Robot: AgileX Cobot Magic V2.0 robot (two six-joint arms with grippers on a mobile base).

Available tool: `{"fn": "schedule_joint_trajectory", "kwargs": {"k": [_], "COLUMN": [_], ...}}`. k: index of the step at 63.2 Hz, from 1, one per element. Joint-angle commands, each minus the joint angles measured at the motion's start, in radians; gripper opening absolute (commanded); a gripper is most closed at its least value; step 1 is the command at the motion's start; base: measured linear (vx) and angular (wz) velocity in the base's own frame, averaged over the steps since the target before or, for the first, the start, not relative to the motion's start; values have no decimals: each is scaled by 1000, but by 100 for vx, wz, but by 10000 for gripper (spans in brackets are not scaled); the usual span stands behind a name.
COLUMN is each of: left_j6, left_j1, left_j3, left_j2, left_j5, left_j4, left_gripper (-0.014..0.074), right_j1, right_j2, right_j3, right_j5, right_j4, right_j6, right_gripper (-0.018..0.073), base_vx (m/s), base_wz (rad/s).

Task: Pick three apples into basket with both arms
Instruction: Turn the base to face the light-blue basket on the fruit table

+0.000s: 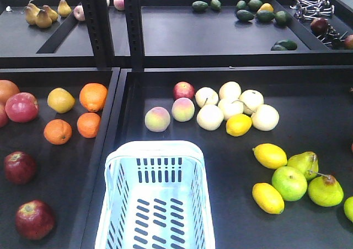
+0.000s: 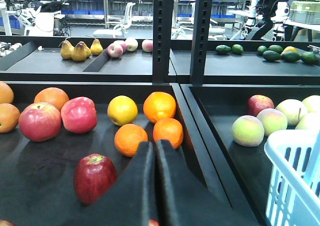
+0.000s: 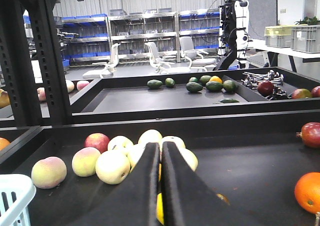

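Note:
Two dark maroon apples lie in the left tray in the front view, one (image 1: 20, 167) behind the other (image 1: 34, 218). The pale blue slotted basket (image 1: 155, 152) stands at the front centre with nothing in it. Neither arm shows in the front view. In the left wrist view my left gripper (image 2: 155, 147) is shut and holds nothing; a dark apple (image 2: 94, 177) lies just to its left, and the basket's corner (image 2: 295, 186) is at the right. A sliver of red peeks out under the fingers. My right gripper (image 3: 160, 147) is shut and holds nothing, pointing at pale fruit, with the basket's rim (image 3: 12, 198) at the lower left.
Oranges (image 1: 92, 96), a yellow fruit (image 1: 60, 100) and pink-red apples (image 1: 22, 107) share the left tray. The right tray holds peaches (image 1: 158, 119), pale round fruit (image 1: 230, 107), lemons (image 1: 269, 155) and green fruit (image 1: 289, 183). A black divider (image 1: 110, 122) separates the trays. Upright posts (image 1: 116, 23) stand behind.

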Motion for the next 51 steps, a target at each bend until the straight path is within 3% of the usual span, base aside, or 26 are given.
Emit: {"fn": "schedule_joint_trajectory", "kwargs": {"k": [1,31,42,51], "left_j6": [-4,-5,-4,-4], "left_j1": [-7,-7,-7,-7], "left_j3": [4,-45,-186,-362], "left_j2": [-16,-15,19,160], "left_j5": [-82,-93,17,177], "left_j4": [-2,-5,-48,-59], "left_gripper": [-6,-6,-6,-6], "right_j1": [-6,-6,-6,-6], "right_j2": [-13,-13,-13,-13], "right_j3": [15,15,15,15], "right_j5": [-76,-76,-76,-76], "right_j4": [0,0,0,0], "right_j6": [-6,-6,-6,-6], "right_gripper": [-8,-8,-8,-8], "base_vx": [0,0,0,0], "base_wz": [0,0,0,0]}}
